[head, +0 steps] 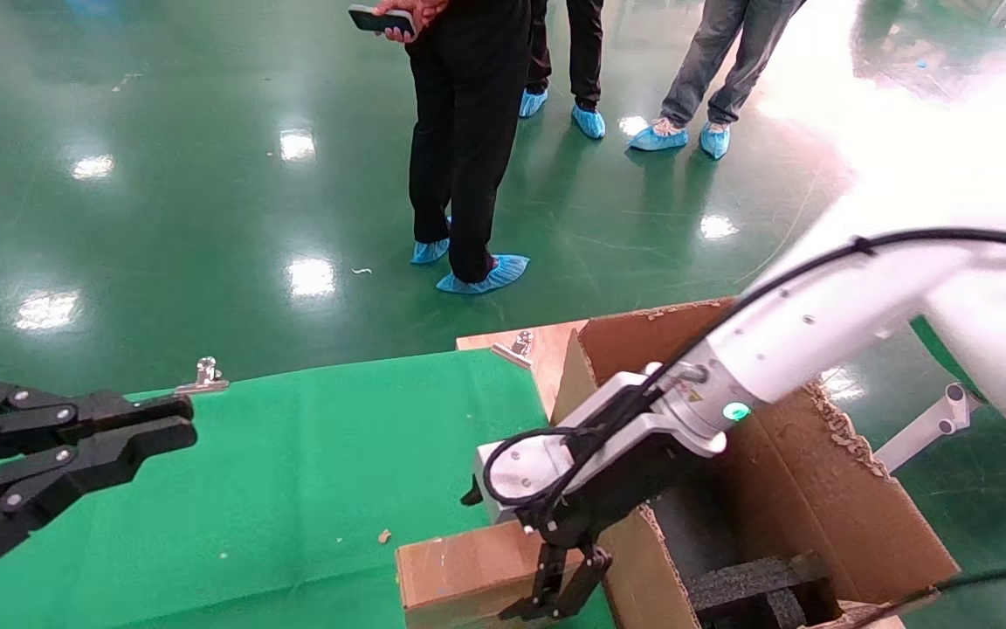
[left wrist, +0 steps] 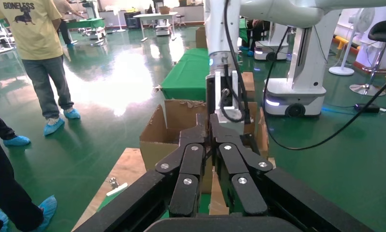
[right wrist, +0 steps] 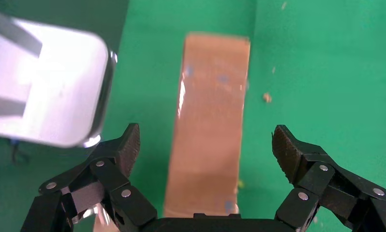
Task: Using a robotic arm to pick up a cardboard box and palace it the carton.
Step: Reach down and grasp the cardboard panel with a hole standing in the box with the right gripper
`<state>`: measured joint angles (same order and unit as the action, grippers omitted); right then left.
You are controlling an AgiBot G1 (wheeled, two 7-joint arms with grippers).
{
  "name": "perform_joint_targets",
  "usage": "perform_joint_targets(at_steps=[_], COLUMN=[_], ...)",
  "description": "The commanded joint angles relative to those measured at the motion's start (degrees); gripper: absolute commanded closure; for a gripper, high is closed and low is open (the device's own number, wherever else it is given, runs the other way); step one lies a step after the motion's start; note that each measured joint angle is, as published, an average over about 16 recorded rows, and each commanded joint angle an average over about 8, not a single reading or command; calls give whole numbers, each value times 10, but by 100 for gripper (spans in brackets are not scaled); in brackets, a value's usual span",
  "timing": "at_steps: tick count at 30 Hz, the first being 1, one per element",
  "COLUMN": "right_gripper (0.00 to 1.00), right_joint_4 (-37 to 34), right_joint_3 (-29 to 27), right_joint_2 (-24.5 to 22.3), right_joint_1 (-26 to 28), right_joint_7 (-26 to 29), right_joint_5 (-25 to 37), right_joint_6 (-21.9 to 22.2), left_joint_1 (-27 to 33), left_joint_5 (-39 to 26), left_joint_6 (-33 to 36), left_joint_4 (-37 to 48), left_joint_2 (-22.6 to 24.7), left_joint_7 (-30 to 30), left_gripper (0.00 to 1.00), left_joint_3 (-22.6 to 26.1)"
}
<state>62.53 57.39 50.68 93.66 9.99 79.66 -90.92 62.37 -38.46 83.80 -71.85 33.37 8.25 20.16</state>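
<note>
The small brown cardboard box (head: 459, 572) stands on the green cloth at the front, right beside the carton's near wall. My right gripper (head: 555, 603), on the white arm with a green light, hangs just over the box's right end. In the right wrist view the gripper (right wrist: 206, 142) is open, with the box's narrow taped face (right wrist: 210, 125) centred between the spread jaws, neither pad touching it. The large carton (head: 817, 489) with ragged flaps and black foam (head: 756, 585) stands at the right. My left gripper (head: 180, 424) is shut and empty, held above the cloth at the left; in its own view it (left wrist: 209, 121) points toward the carton (left wrist: 157, 140).
The green cloth table (head: 293, 489) has metal clips (head: 204, 376) at its far edge and a wooden board (head: 547, 349) beside the carton. Several people in blue shoe covers (head: 485, 275) stand on the green floor beyond. Another robot base (left wrist: 297, 96) stands behind the carton.
</note>
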Motion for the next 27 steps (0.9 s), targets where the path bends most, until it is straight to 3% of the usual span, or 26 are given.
perform_joint_targets(at_steps=[1, 5, 12, 13, 15, 21, 22, 23, 27], right_gripper=[0, 0, 0, 0, 13, 88, 96, 100, 100], right_joint_4=[-13, -37, -67, -70, -73, -75, -74, -74, -72], right_joint_3=[29, 70, 117, 121, 125, 126, 126, 125, 123], right_joint_2=[15, 38, 65, 67, 70, 71, 70, 70, 68], right_joint_1=[21, 42, 63, 64, 67, 68, 67, 67, 66], right_joint_7=[-5, -17, -40, -42, -44, -45, -44, -44, -43], right_joint_5=[14, 22, 29, 30, 31, 30, 30, 30, 30], right_joint_6=[0, 2, 7, 8, 9, 9, 9, 9, 9], left_joint_1=[0, 0, 0, 0, 0, 0, 0, 0, 0], left_joint_5=[0, 0, 0, 0, 0, 0, 0, 0, 0], left_joint_6=[0, 0, 0, 0, 0, 0, 0, 0, 0], left_joint_4=[0, 0, 0, 0, 0, 0, 0, 0, 0], left_joint_2=[0, 0, 0, 0, 0, 0, 0, 0, 0], left_joint_7=[0, 0, 0, 0, 0, 0, 0, 0, 0], left_gripper=[100, 96, 9, 0, 0, 0, 0, 0, 0], left_joint_3=[0, 0, 0, 0, 0, 0, 0, 0, 0])
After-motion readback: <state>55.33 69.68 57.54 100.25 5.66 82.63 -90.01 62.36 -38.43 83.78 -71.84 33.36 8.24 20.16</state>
